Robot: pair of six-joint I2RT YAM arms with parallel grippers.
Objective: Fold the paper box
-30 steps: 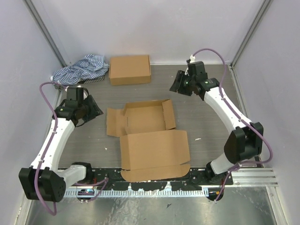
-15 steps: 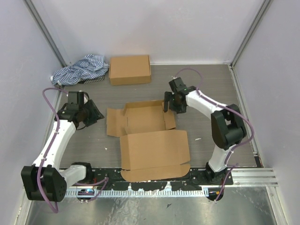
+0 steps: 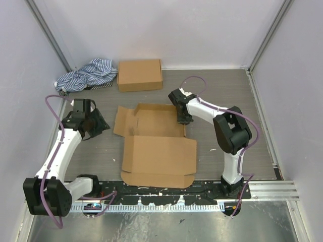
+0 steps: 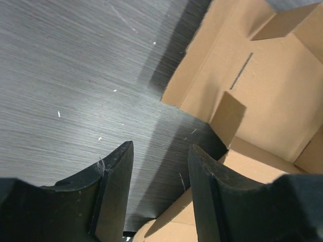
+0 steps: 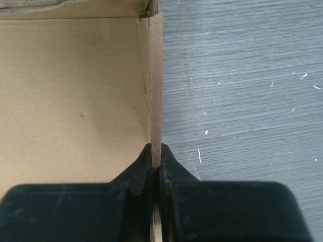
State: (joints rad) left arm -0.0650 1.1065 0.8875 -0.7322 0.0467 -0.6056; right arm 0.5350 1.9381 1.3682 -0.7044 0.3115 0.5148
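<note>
1. Both your right fingers (image 5: 143, 169) pinched a side wall (image 5: 157, 75) of the paper box (image 3: 157, 151).
2. Your left fingers (image 4: 115, 174) stood spread, empty, near its left flap (image 3: 121, 121).
3. It lay unfolded mid-bench (image 3: 227, 88); a striped cloth (image 3: 86, 74) sat far-left.

I had the left arm rising from the lower left of the top view to mid-left, its left gripper (image 3: 102, 124) pointing toward the centre, jaws parted with nothing between them. The right arm stood up from the lower right, bent sharply at the elbow and reached up-left to the middle. Its right gripper (image 3: 182, 119) pointed down, fingers (image 5: 141, 169) pinched on the paper box (image 3: 159, 156) side wall.
</note>
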